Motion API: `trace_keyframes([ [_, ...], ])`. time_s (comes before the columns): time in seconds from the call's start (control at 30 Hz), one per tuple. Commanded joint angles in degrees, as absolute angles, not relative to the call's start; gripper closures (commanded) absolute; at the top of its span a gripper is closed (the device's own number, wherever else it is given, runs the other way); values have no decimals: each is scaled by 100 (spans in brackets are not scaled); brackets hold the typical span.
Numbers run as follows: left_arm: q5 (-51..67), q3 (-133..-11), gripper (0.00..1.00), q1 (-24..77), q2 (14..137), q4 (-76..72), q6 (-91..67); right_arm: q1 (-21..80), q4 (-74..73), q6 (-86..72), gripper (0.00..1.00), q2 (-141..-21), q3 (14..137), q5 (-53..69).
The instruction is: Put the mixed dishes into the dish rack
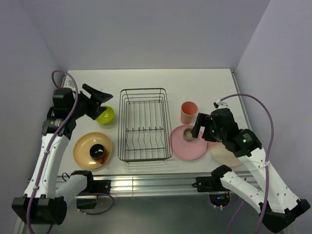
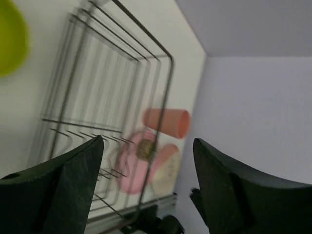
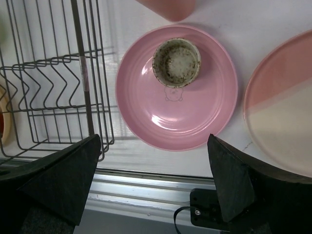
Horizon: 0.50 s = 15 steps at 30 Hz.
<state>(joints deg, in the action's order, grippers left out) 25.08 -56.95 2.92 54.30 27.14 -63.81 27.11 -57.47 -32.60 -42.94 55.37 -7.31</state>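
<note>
The black wire dish rack (image 1: 145, 124) stands mid-table with nothing in it. Left of it lies a lime-green bowl (image 1: 106, 115), and nearer me a yellow-orange plate (image 1: 83, 148) carries a red-orange cup (image 1: 97, 151). My left gripper (image 1: 104, 99) hovers open over the green bowl, its camera looking across the rack (image 2: 122, 97). Right of the rack, a small tan bowl (image 3: 176, 62) sits on a pink plate (image 3: 195, 117). A salmon-pink tumbler (image 1: 189, 112) stands behind them. A pink-and-cream plate (image 3: 282, 107) lies further right. My right gripper (image 3: 152, 137) hangs open above the pink plate.
The aluminium rail (image 3: 146, 183) of the table's near edge runs just below the pink plate. Grey walls close in the table at the back and on both sides. The right arm (image 1: 243, 146) covers part of the pink-and-cream plate from above.
</note>
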Motion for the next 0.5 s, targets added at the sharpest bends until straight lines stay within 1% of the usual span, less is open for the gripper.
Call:
trace_keyframes([
  [0.0,585,-6538,21,273,5922,4840,-5186,2698,-5783,-3112,2,-4420,5694,-747],
  [0.03,-342,-6617,20,281,6037,5078,-5177,2690,-5792,-3085,2,-4447,5739,-764],
  [0.07,-726,-6679,17,273,6212,5298,-5194,2689,-5792,-3050,2,-4473,5774,-756],
  [0.13,-1411,-6680,16,272,6380,5291,-5124,2698,-5801,-2980,2,-4561,5880,-738],
  [0.2,-1817,-6758,15,255,6695,5404,-5124,2689,-5775,-2953,2,-4597,5932,-651],
  [0.3,-2144,-6899,14,141,7143,5388,-5019,2689,-5757,-2874,2,-4605,5976,-571],
  [0.43,-1917,-6794,15,18,7610,4968,-4887,2689,-5836,-2769,2,-4588,6003,-571],
  [0.47,-1820,-6768,16,-148,7724,4922,-4835,2689,-5862,-2769,2,-4579,6003,-606],
])
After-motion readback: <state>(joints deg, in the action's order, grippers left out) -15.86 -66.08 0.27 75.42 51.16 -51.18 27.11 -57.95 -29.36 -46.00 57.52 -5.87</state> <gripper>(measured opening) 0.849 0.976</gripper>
